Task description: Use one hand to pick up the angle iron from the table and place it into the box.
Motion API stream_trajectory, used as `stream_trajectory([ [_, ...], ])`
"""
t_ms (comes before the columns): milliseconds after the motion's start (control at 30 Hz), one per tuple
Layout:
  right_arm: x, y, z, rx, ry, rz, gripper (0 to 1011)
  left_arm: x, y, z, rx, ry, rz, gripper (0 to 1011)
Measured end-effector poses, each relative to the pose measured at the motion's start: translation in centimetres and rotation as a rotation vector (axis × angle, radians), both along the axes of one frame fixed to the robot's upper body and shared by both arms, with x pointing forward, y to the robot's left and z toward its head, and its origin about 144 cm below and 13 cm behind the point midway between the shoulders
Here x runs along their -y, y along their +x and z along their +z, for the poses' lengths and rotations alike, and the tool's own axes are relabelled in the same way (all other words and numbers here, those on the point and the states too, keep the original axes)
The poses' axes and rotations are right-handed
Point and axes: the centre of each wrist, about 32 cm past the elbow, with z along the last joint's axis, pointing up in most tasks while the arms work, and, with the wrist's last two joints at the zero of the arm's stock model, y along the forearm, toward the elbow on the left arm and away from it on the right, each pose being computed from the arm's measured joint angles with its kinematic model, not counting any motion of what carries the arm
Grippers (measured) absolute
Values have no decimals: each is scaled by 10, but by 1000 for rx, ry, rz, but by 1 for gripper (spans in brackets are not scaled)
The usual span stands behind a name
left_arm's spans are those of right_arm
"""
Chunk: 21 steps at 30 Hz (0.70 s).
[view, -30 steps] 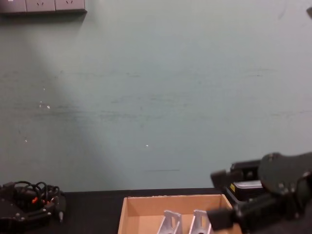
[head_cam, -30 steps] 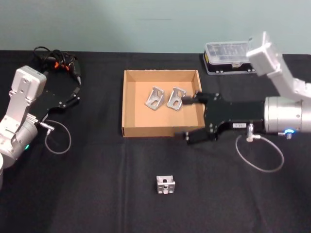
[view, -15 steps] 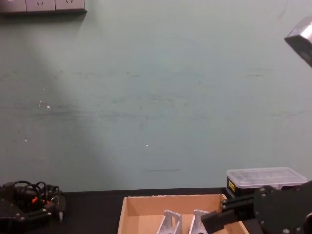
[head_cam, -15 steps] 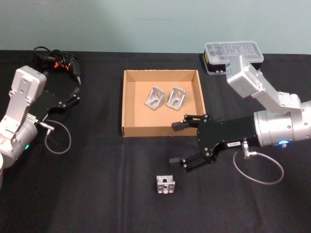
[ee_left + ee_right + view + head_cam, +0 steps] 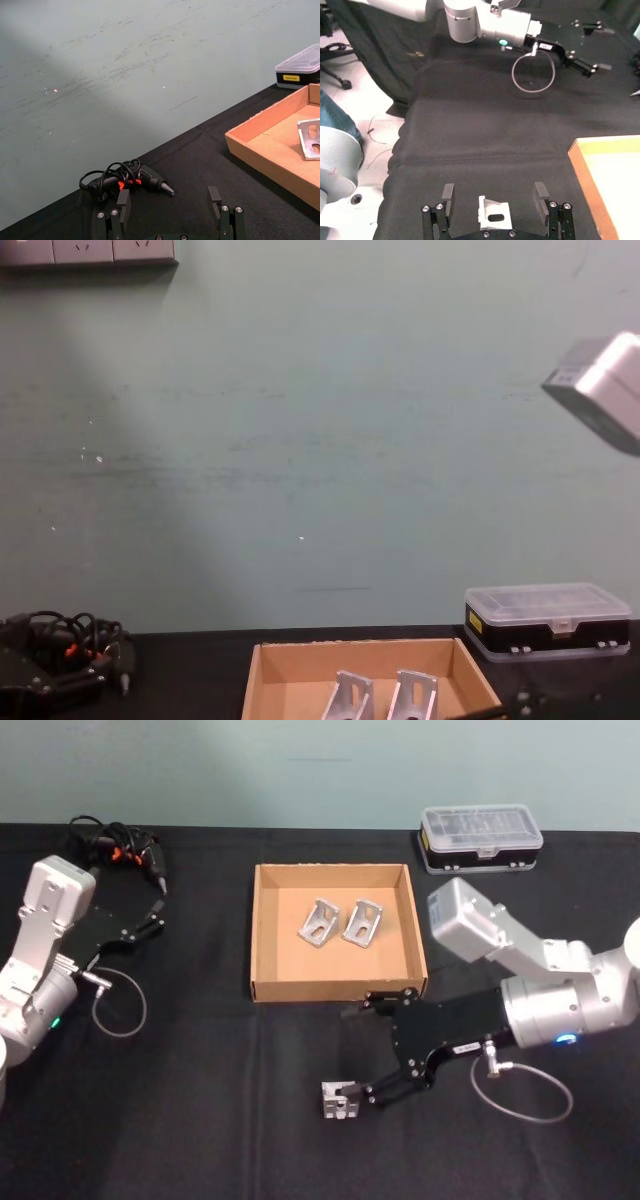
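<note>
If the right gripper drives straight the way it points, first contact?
Likely the angle iron, centred ahead of the open right gripper in its wrist view; depth is unclear, with the table beneath.

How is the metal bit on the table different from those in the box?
The angle iron on the table sits alone, close to the open right gripper; the two angle irons in the cardboard box lie side by side, away from it. All are silvery brackets.

My head camera looks down on the table [image 5: 200, 1120]; my chest camera looks level across it. Each wrist camera sits close behind its fingers [image 5: 448, 193]; all four share the box [image 5: 330, 990] beyond them.
</note>
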Motion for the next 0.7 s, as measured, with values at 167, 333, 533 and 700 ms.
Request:
stream_trajectory([
  [167, -4, -3, -4, -5, -17, 6, 1003, 0, 0, 0, 0, 0, 0, 1000],
  [333, -8, -6, -8, -10, -44, 18, 1003, 0, 0, 0, 0, 0, 0, 1000],
  [533, -13, -10, -14, -8, -91, 29, 1003, 0, 0, 0, 0, 0, 0, 1000],
  [700, -15, -12, -17, -2, -135, 30, 1003, 0, 0, 0, 0, 0, 0, 1000],
])
